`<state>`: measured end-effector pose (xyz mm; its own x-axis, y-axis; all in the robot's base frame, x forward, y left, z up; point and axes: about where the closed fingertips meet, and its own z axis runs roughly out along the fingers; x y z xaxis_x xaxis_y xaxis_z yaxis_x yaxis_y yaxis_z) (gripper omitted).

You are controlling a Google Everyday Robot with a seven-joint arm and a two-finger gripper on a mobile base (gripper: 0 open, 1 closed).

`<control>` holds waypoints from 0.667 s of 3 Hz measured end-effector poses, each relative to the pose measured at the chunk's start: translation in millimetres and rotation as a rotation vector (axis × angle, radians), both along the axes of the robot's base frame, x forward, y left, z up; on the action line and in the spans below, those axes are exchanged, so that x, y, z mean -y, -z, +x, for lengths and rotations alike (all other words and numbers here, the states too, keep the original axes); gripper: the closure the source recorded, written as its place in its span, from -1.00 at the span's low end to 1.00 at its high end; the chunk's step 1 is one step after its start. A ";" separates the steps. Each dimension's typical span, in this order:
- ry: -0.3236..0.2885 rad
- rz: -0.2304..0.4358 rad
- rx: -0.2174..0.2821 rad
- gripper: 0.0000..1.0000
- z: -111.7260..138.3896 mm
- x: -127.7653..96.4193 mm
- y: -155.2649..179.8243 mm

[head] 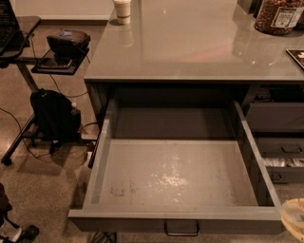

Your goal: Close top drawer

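The top drawer [175, 178] is pulled far out from under the grey counter. It is wide, deep and dark grey, with a pale scuffed inner floor and nothing in it. Its flat front [123, 222] runs along the bottom of the view, with one small central handle [181, 229]. My gripper [295, 219] shows only as a pale rounded part at the bottom right corner, just right of the drawer's front right corner. Most of it is out of view.
The grey counter top [190, 47] holds a paper cup [122, 10] at the back left and a jar [279, 16] at the back right. Shallower drawers [278, 142] stand to the right. A black backpack [54, 115] and a side table [28, 52] stand at the left.
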<state>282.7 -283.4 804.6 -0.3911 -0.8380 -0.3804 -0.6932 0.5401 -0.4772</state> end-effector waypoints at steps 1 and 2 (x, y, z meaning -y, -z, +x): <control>-0.072 0.006 -0.038 1.00 -9.6 -11.3 7.5; -0.072 0.006 -0.038 1.00 -9.6 -11.3 7.5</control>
<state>273.1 -272.1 797.1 -0.3439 -0.8624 -0.3714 -0.7482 0.4907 -0.4466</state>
